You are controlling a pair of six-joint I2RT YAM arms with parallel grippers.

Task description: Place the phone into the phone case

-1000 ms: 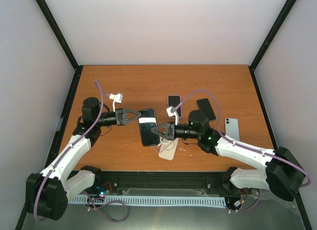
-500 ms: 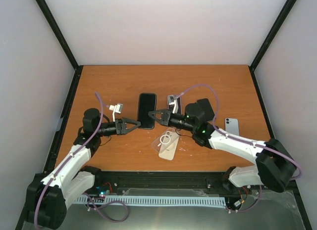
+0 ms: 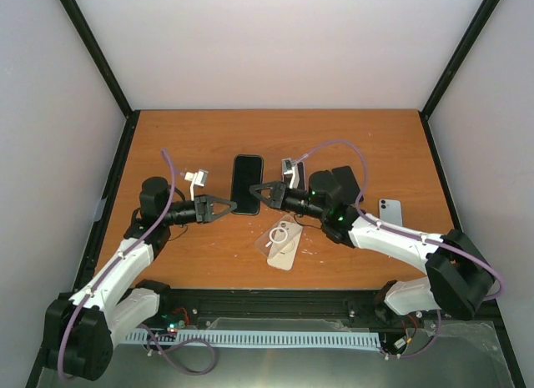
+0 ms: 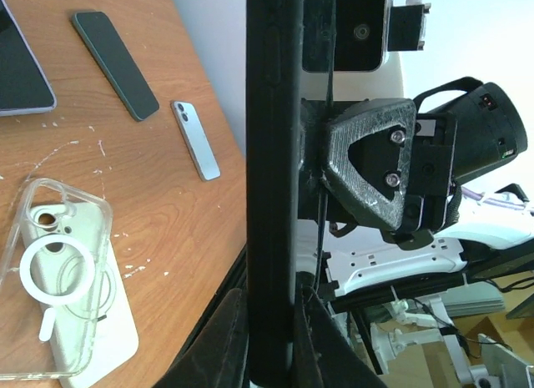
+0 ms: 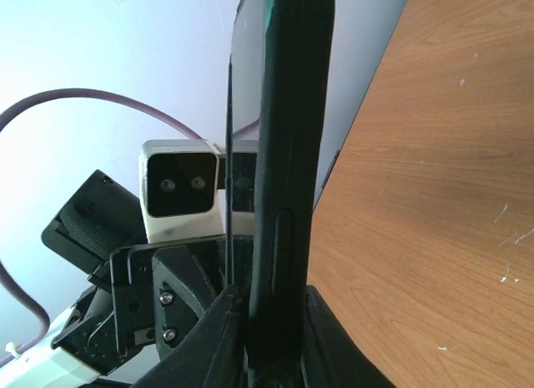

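Nearest to the arm bases, the clear phone case (image 3: 282,238) lies flat on the wooden surface (image 3: 192,146), with its white ring facing up. In the left wrist view the phone case (image 4: 52,246) partly covers a flat white item (image 4: 108,346); I cannot tell if this is a phone or a second case.

Just behind the case, the two arms meet from opposite sides. The left fingers (image 3: 217,209) and the right fingers (image 3: 270,194) both grip the near end of the black phone (image 3: 247,181), which shows its dark screen to the top camera. In each wrist view the phone is seen from its thin edge. The left fingers (image 4: 227,334) are pressed on both faces of the phone (image 4: 271,154), and the right fingers (image 5: 219,342) are clamped on the phone (image 5: 292,138) in the same way. The phone is near the case but apart from it, not inside. It is held well above the surface.

Farther to the right, a dark phone (image 3: 349,178) lies partly behind the right arm, and a pale blue phone (image 3: 390,211) lies beside it.
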